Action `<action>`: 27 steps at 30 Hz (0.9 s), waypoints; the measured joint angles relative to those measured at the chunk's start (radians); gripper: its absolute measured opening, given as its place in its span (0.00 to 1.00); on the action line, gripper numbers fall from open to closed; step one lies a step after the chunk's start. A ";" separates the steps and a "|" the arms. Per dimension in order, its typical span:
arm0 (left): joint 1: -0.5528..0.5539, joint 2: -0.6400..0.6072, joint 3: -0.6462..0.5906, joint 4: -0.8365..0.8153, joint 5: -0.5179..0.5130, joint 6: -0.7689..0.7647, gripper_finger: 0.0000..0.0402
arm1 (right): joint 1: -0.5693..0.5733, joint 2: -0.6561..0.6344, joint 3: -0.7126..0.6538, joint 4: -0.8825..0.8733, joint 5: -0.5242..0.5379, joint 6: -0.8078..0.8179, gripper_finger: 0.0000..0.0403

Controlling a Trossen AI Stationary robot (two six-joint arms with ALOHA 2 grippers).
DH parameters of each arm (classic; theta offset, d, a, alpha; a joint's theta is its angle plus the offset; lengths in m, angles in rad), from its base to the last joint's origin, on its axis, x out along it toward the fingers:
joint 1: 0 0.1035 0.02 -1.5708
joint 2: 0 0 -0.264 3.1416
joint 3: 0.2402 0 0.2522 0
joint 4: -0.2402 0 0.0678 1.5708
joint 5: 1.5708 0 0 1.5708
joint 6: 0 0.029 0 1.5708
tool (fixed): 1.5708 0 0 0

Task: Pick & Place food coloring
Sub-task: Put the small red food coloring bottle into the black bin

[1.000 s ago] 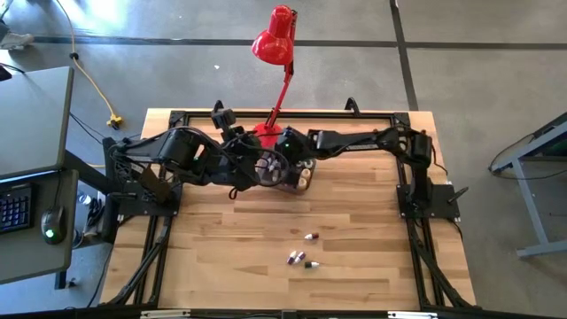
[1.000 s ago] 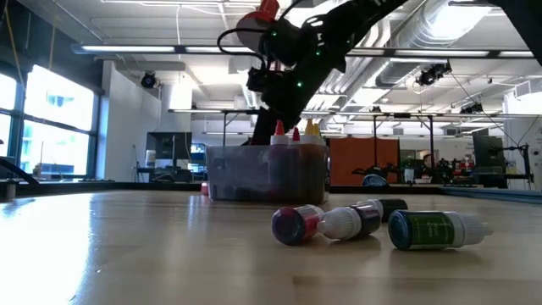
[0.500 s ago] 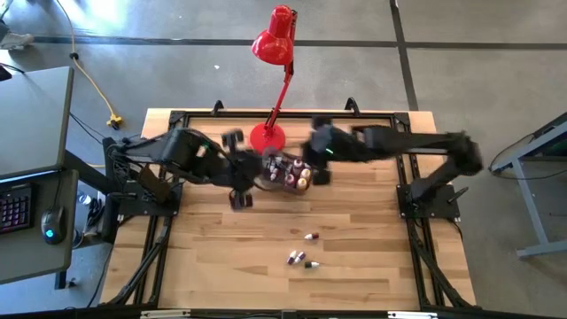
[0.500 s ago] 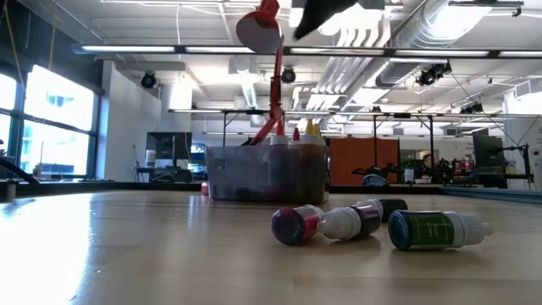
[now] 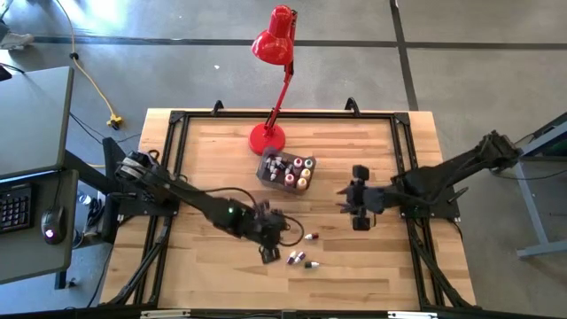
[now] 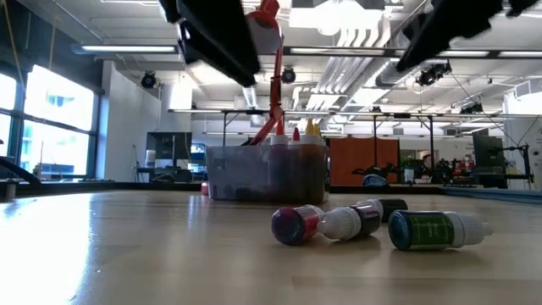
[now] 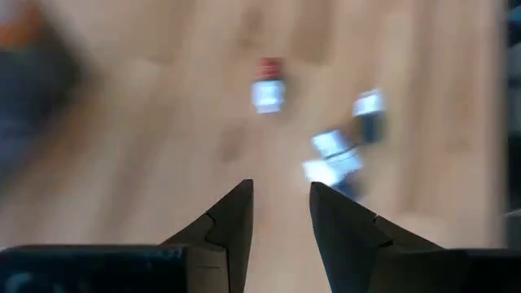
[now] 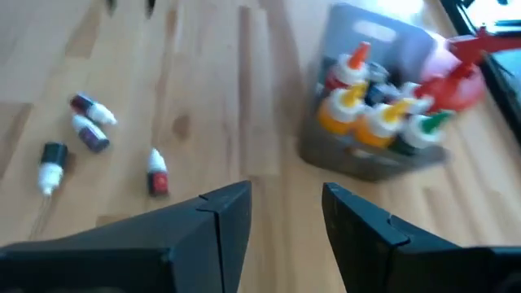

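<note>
Four food coloring bottles (image 5: 301, 254) remain loose on the table (image 5: 372, 275), the rest standing in the grey tub (image 5: 285, 170); left gripper (image 5: 269, 244) above them and right gripper (image 5: 357, 203) both parted, empty.

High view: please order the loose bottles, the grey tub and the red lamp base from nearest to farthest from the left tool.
1. Loose bottles, just beside the left tool.
2. Grey tub, farther up the table.
3. Red lamp base, at the table's far edge.
</note>
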 joint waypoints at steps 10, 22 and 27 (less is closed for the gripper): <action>0.001 0.156 -0.101 0.362 0.243 -0.241 0.30 | 0.035 0.014 -0.435 0.769 -0.097 -0.101 0.36; 0.014 0.169 -0.088 0.187 0.175 -0.263 0.30 | 0.051 0.460 -0.404 1.218 -0.249 -0.099 0.45; 0.014 0.169 -0.076 0.172 0.177 -0.263 0.30 | 0.078 0.631 -0.297 1.213 -0.216 -0.122 0.45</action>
